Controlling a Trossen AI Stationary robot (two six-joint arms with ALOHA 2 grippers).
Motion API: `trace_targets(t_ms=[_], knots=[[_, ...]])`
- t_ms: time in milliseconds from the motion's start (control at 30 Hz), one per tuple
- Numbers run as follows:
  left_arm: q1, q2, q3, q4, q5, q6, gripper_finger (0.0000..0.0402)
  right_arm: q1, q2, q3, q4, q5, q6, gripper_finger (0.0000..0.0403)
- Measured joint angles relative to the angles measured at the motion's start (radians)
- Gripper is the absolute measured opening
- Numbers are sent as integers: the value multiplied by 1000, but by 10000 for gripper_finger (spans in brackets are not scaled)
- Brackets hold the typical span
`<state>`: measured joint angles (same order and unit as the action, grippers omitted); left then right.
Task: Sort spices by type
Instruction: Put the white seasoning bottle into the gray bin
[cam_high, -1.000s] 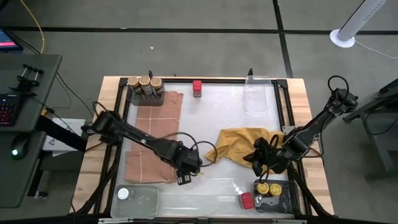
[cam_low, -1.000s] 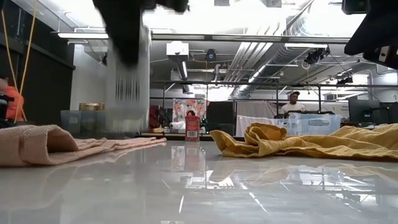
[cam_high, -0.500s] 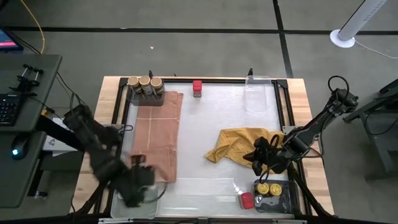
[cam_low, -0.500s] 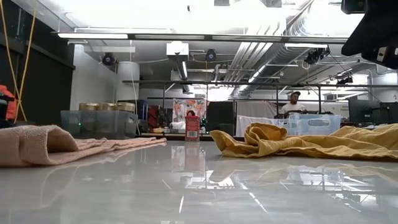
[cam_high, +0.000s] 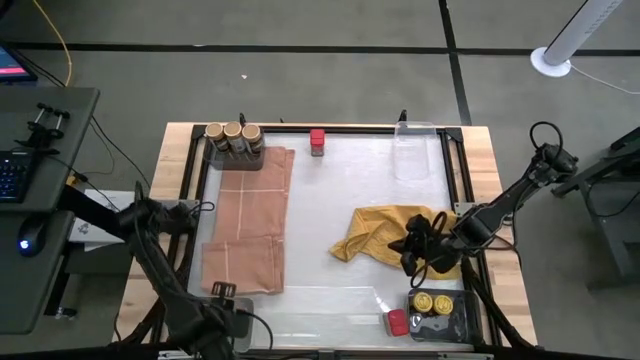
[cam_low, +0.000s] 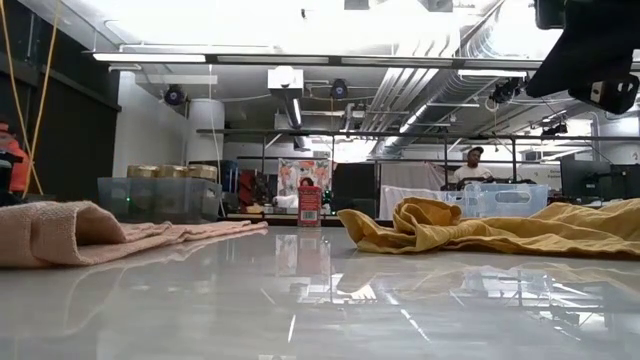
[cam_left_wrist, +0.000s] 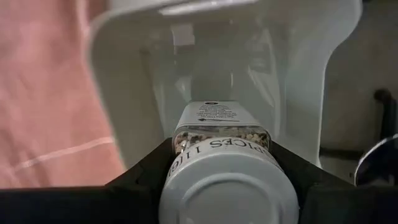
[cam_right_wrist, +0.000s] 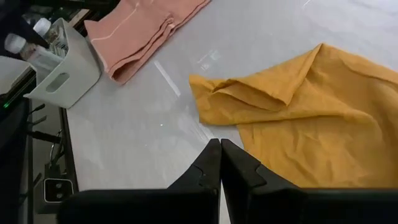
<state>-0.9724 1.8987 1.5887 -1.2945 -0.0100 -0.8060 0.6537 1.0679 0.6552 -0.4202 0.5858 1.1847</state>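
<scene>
Fingers of the left gripper (cam_left_wrist: 227, 186) clamp a white-lidded spice jar (cam_left_wrist: 225, 155), its long axis pointing into the clear tray (cam_left_wrist: 298, 93) directly ahead. Right gripper (cam_right_wrist: 220, 163) hovers closed, empty, over the yellow cloth (cam_right_wrist: 311, 112).

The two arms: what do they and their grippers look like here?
Both arms are black and slim, built of jointed links, with loose black cables looping beside them. The left arm and right arm look alike from above. The right gripper has two flat, dark, tapering fingers. The left gripper shows matte black angular fingers. No markings are visible.
</scene>
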Motion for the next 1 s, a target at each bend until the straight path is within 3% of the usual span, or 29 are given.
trace_targets(t_ms=[367,767,1000], knots=[[4,52,0,-126,3,6,164,-21,0,0,7,-63,-40,0],[3,52,0,-43,21,9,166,-21,0,0,6,-65,-43,0],[3,52,0,-71,5,-15,261,-21,0,0,1,-66,-45,0]])
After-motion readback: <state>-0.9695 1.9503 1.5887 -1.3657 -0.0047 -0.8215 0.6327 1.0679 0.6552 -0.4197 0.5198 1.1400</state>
